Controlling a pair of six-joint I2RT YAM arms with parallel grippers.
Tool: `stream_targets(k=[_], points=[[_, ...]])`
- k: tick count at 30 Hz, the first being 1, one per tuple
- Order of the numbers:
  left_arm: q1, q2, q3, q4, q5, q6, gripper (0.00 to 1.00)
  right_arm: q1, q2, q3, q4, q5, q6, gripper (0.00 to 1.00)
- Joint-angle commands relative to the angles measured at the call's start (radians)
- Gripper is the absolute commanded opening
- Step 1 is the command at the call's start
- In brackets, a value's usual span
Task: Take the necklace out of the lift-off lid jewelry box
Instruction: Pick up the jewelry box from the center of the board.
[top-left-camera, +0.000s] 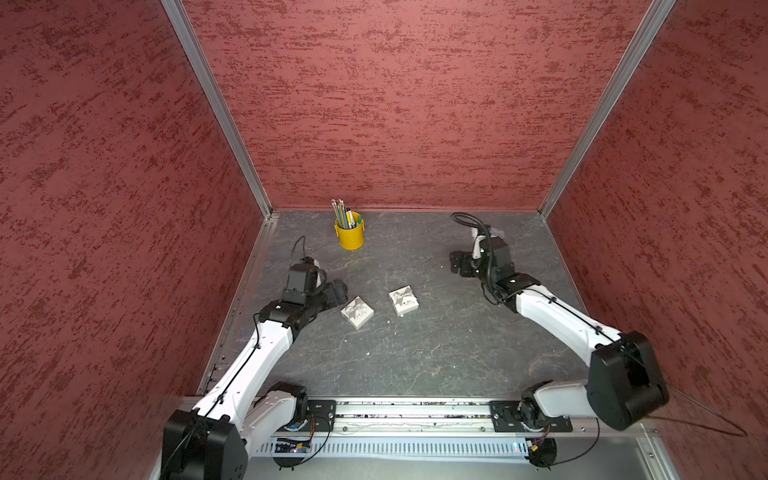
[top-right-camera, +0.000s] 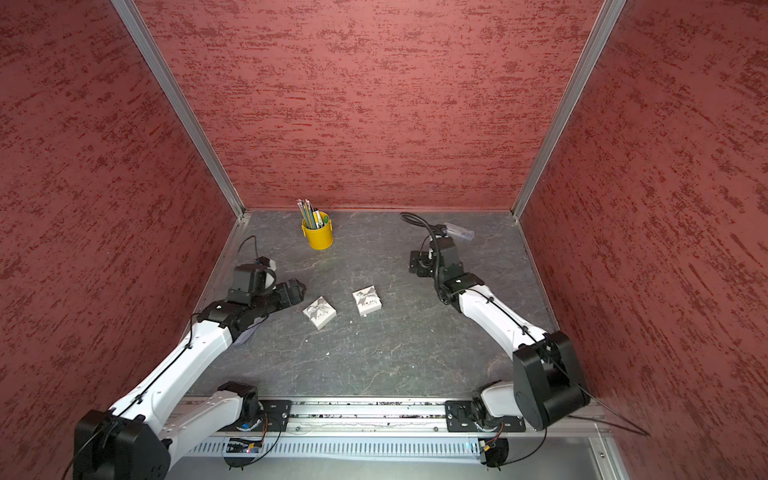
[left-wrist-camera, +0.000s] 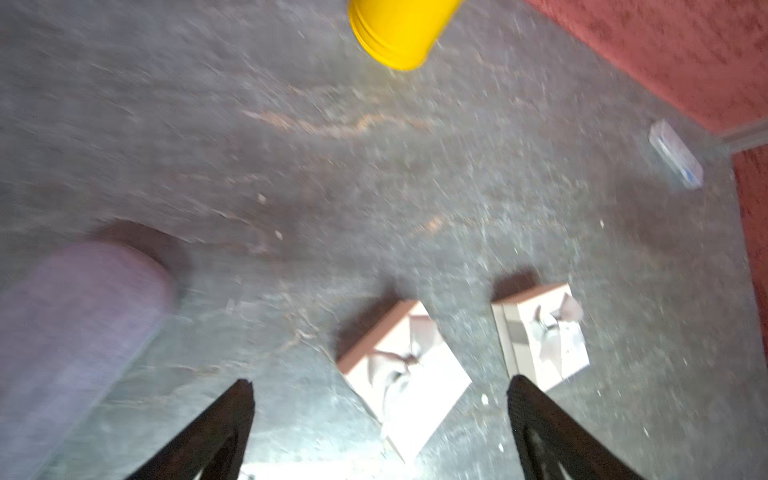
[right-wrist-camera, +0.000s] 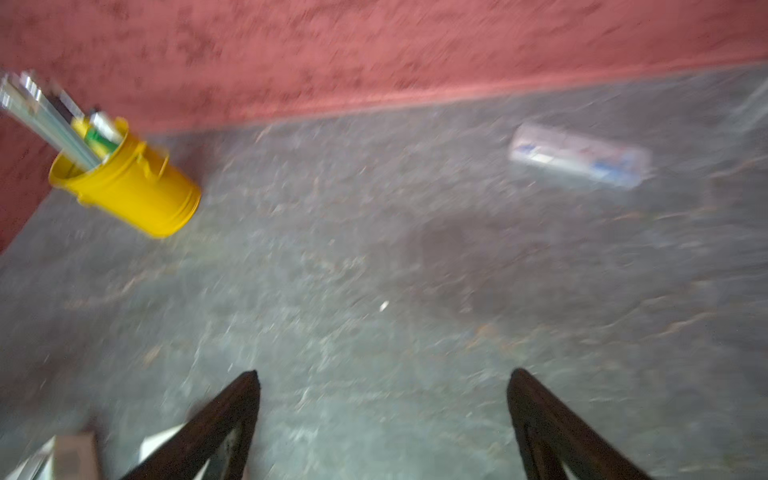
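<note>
Two small white jewelry boxes with grey bows lie mid-table with their lids on, one on the left (top-left-camera: 357, 312) (top-right-camera: 319, 312) (left-wrist-camera: 405, 374) and one on the right (top-left-camera: 403, 301) (top-right-camera: 367, 301) (left-wrist-camera: 544, 332). I cannot tell which is the lift-off lid one. The necklace is hidden. My left gripper (top-left-camera: 338, 291) (top-right-camera: 297, 286) (left-wrist-camera: 380, 382) is open just left of the left box and well above the table, holding nothing. My right gripper (top-left-camera: 455, 262) (top-right-camera: 415, 262) (right-wrist-camera: 382, 374) is open over bare table, behind and to the right of the boxes. A box corner (right-wrist-camera: 70, 457) shows in the right wrist view.
A yellow cup of pencils (top-left-camera: 349, 235) (right-wrist-camera: 129, 183) stands at the back left. A clear plastic case (top-right-camera: 459, 230) (left-wrist-camera: 675, 160) (right-wrist-camera: 579, 156) lies at the back right, behind the right gripper. A lilac roll (left-wrist-camera: 75, 316) lies under the left arm. Red walls close three sides.
</note>
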Motion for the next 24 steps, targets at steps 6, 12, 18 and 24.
stream_targets(k=[6, 12, 18, 24], points=[[-0.256, 0.064, -0.038, 0.173, 0.01, -0.176, 0.8, 0.226, 0.259, 0.176, -0.197, -0.147, 0.075, 0.97], [-0.358, 0.154, 0.014, 0.168, -0.044, -0.179, 0.82, 0.273, 0.378, 0.307, -0.301, -0.122, 0.02, 0.99], [-0.375, 0.172, 0.01, 0.176, -0.058, -0.188, 0.84, 0.296, 0.436, 0.374, -0.355, -0.105, 0.0, 0.99], [-0.377, 0.158, 0.005, 0.157, -0.076, -0.184, 0.84, 0.321, 0.482, 0.418, -0.382, -0.099, -0.011, 0.99]])
